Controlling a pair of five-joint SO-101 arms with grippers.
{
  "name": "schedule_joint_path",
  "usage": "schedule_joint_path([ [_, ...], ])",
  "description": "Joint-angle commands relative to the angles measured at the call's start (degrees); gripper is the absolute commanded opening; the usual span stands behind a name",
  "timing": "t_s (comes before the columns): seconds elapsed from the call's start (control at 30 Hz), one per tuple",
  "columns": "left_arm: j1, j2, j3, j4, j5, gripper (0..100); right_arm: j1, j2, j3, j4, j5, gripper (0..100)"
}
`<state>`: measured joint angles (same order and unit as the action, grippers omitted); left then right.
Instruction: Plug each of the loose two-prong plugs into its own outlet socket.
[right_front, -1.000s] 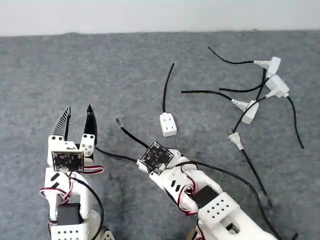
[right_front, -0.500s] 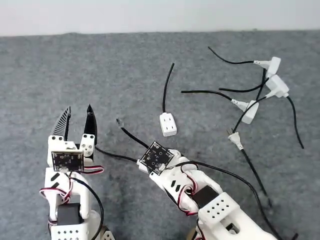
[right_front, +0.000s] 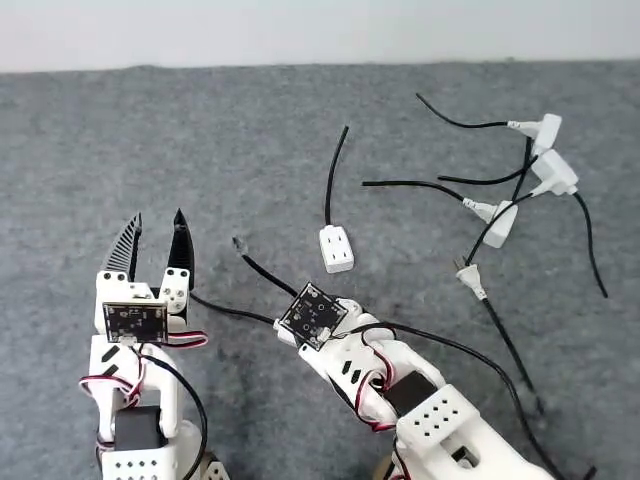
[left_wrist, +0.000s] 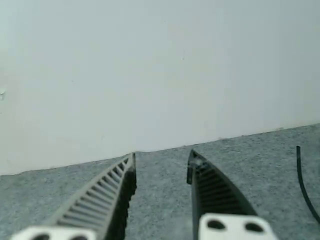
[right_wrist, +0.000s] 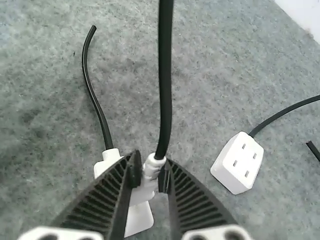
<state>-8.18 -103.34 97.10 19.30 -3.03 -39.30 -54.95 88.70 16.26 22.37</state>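
Nearest to me, at the lower left of the high view, my left end effector (right_front: 157, 218) hangs over the grey desk (right_front: 250, 150) with its jaws half open and nothing between them.

At lower centre, my right end effector (right_wrist: 148, 159) is pinched tight on a white two-prong plug (right_wrist: 150, 169), whose black cord (right_wrist: 164, 75) runs straight up the right wrist view. A second white body (right_wrist: 111, 159) lies just beside and beneath that plug, with its own black cord (right_wrist: 97, 105) curving toward the upper left. I take it for a socket, but the jaws hide the prongs, so I cannot tell whether they have entered it.

I judge this to be the mating step for this plug. The next move calls for a straight push along the socket's axis. Nothing pins that light body, so it may slide, and the left arm could brace it.

Further up, at frame centre, a free white outlet socket (right_front: 337, 249) lies well apart. At right centre a loose plug (right_front: 470, 275) lies on its long cord. In the upper right, three white pieces (right_front: 553, 173) look already joined, though they are too small to be sure.
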Motion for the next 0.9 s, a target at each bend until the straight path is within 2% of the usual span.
schedule_joint_path([
  [0.0,0.53,-0.44,-0.57,-1.14,0.44,17,0.57,1.01,1.85,4.26,0.88,0.9],
  [0.87,0.53,-0.44,-0.57,-1.14,0.44,17,0.84,1.01,-0.53,4.35,0.79,0.9],
])
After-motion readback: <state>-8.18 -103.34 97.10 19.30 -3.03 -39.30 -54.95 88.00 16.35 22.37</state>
